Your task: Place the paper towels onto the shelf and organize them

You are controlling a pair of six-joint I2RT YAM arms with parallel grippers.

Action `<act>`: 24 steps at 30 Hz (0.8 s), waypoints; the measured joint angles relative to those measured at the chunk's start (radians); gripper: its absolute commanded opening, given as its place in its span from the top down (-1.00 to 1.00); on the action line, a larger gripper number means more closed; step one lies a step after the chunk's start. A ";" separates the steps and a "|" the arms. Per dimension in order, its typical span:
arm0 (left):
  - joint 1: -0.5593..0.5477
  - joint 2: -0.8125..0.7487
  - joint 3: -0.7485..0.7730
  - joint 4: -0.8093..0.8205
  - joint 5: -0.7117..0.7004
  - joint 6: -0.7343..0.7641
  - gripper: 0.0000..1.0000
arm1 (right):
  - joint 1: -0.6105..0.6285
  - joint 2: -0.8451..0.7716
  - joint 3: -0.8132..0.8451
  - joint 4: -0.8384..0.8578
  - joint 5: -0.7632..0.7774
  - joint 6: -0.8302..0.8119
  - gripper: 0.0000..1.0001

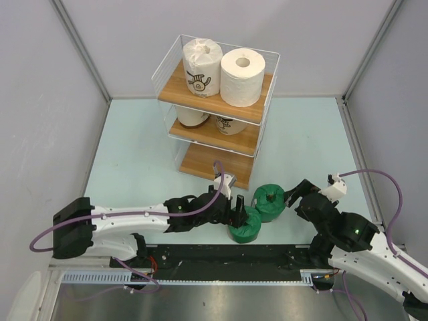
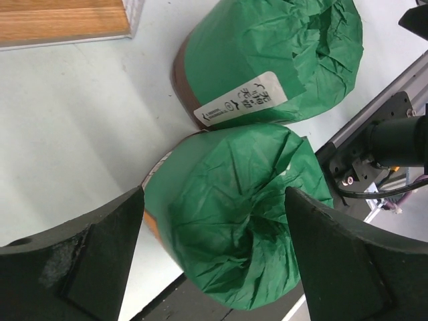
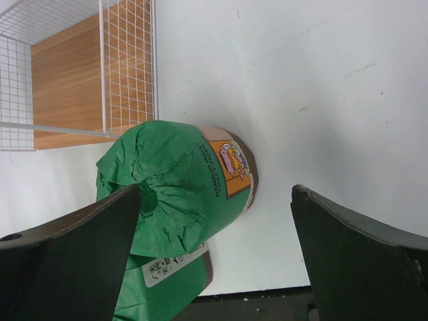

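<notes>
Two dark green wrapped rolls stand touching on the table in front of the shelf: a near one and a far one. My left gripper is open, its fingers on either side of the near green roll, not closed on it. My right gripper is open, just right of the far green roll, which lies toward its left finger. On the top board stand a white logo roll and a plain white roll. Two beige rolls sit on the middle board.
The bottom wooden board shows bare behind the white wire. The table's black front rail runs just in front of the near green roll. Grey walls close in the left, right and back.
</notes>
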 measured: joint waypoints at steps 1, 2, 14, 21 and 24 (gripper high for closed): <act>-0.003 0.010 0.008 -0.001 -0.001 0.000 -0.74 | 0.000 0.000 0.000 0.000 0.000 0.000 -0.99; -0.006 0.021 0.016 -0.002 0.000 0.000 -0.72 | 0.000 0.000 -0.001 0.000 0.000 0.000 -0.99; -0.016 0.047 0.031 -0.029 -0.014 0.000 -0.57 | 0.000 -0.001 -0.008 0.000 0.000 0.000 -0.99; -0.024 0.047 0.031 -0.039 -0.026 0.000 -0.52 | 0.000 -0.001 -0.010 0.000 0.000 0.001 -0.99; -0.024 0.051 0.031 -0.046 -0.034 0.000 -0.50 | 0.000 -0.001 -0.010 0.000 0.000 0.001 -1.00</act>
